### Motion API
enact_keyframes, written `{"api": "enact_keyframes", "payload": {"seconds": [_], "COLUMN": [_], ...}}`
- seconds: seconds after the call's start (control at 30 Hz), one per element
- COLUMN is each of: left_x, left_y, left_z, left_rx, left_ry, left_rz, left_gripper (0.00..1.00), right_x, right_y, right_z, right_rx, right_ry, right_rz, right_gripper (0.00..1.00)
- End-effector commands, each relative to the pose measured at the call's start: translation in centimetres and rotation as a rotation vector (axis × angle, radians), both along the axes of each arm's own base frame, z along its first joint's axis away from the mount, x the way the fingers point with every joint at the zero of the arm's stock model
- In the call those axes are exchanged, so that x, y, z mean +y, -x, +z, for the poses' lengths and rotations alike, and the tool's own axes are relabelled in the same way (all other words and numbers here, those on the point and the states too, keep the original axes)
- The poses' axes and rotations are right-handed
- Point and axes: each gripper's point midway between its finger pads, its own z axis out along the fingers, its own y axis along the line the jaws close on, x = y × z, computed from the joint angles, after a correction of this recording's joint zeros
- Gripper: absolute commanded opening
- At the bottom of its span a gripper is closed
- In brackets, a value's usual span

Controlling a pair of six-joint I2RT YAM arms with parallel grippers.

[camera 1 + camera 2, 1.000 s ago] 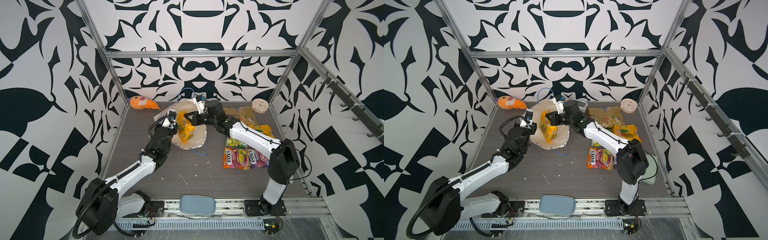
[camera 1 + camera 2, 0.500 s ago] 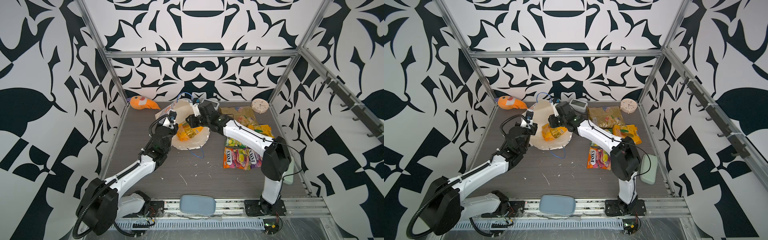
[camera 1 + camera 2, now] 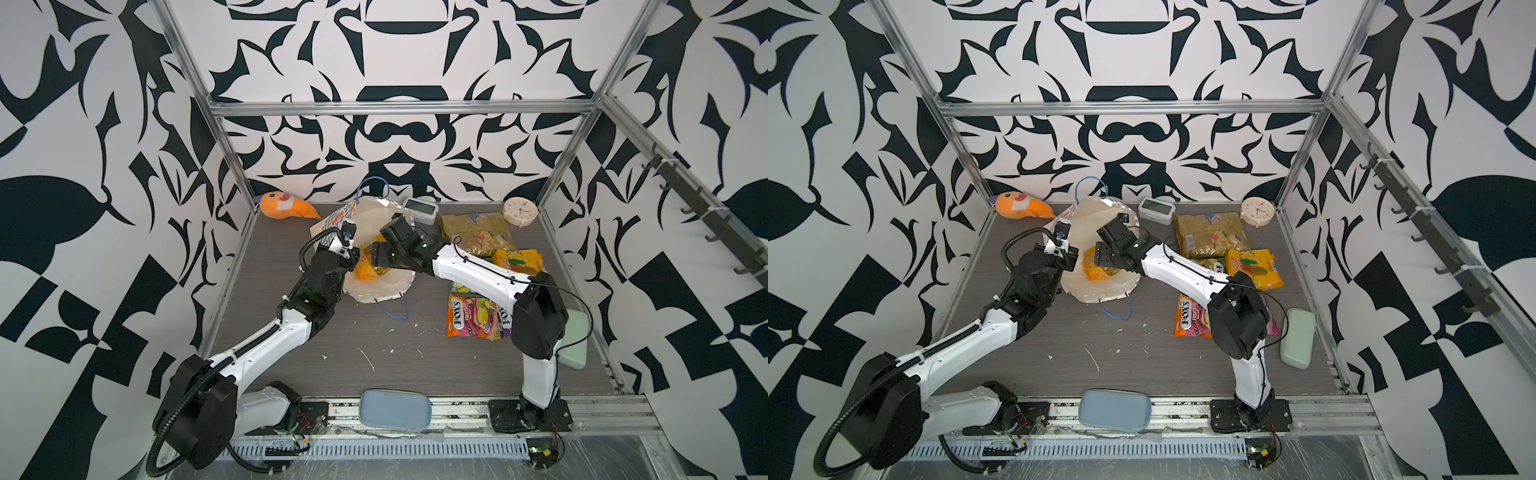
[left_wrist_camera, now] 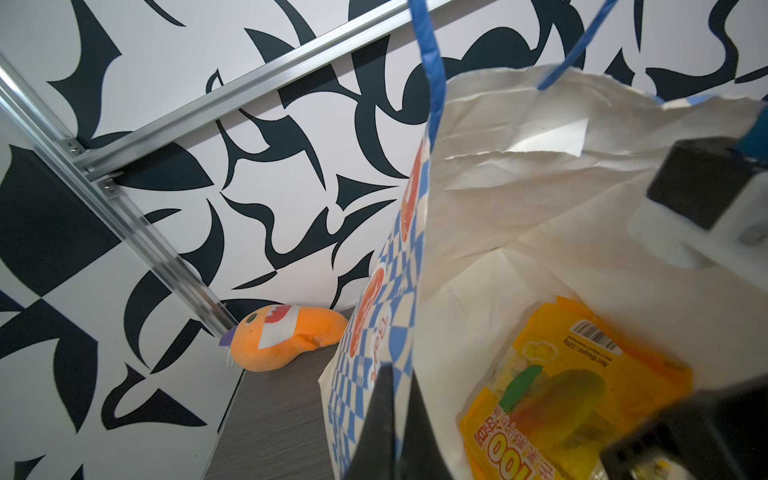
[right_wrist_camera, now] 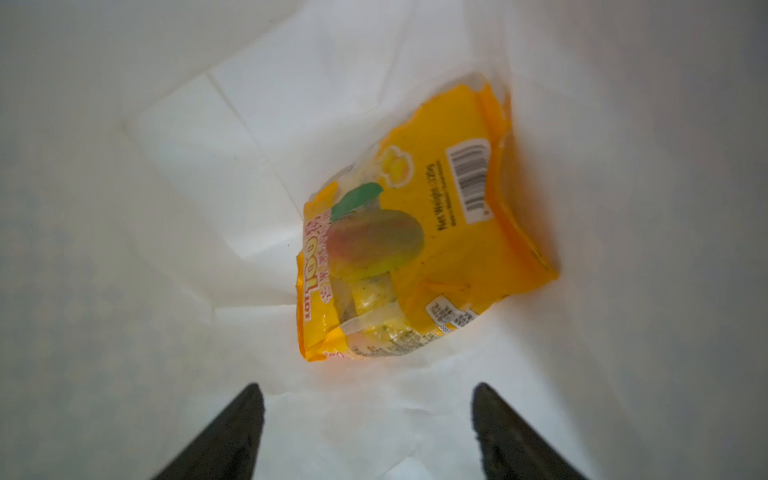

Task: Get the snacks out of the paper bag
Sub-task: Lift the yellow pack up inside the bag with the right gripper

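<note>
Yellow mango packet [image 5: 415,249] is lying inside the paper bag [image 3: 376,286] on the tabletop [image 3: 374,345]; I am holding my right fingers [image 5: 232,440] wide apart before it (touching nothing), left fingers [image 4: 380,419] pinching the bag's rim.

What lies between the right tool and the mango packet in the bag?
Only the bare paper bag between right tool and mango packet, in the right wrist view.
</note>
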Motion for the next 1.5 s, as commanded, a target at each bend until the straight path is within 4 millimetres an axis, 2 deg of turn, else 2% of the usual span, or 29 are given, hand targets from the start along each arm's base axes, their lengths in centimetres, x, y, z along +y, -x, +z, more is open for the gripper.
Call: {"api": "enact_keyframes", "payload": {"seconds": [0.0,0.3,0.53,0.6,0.73,0.83,1.1,1.3,1.47], "left_x": [-0.4,-0.8,-1.4,-1.6,-1.5,-1.3,-0.9,-0.8,0.1], "left_y": [0.2,0.8,0.9,0.9,1.0,1.2,1.3,0.9,0.3], "left_z": [1.2,0.7,0.8,0.8,1.0,1.0,1.1,0.7,0.7], "left_rx": [-0.022,-0.006,-0.009,-0.007,-0.011,-0.011,-0.014,0.003,0.021], "left_ry": [0.042,0.066,0.072,0.069,0.068,0.066,0.059,0.053,0.053], "left_rz": [-0.030,-0.073,-0.107,-0.114,-0.115,-0.113,-0.097,-0.076,-0.010], "left_gripper": [0.00,0.00,0.00,0.00,0.00,0.00,0.00,0.00,0.00], "right_x": [0.3,0.8,1.4,2.1,2.4,2.3,2.3,2.6,3.0], "right_y": [-1.4,-3.4,-6.7,-7.4,-8.7,-9.7,-10.3,-9.5,-8.5], "right_z": [0.0,-3.3,-5.4,-6.1,-6.9,-6.4,-2.4,0.9,4.5], "right_rx": [0.036,0.095,0.024,0.022,-0.015,-0.054,-0.148,-0.189,-0.248], "right_ry": [-0.108,-0.182,-0.207,-0.265,-0.304,-0.313,-0.333,-0.356,-0.388], "right_rz": [-0.110,-0.250,-0.360,-0.380,-0.418,-0.432,-0.374,-0.293,-0.196], "right_gripper": [0.92,0.91,0.91,0.87,0.68,0.50,0.27,0.23,0.22]}}
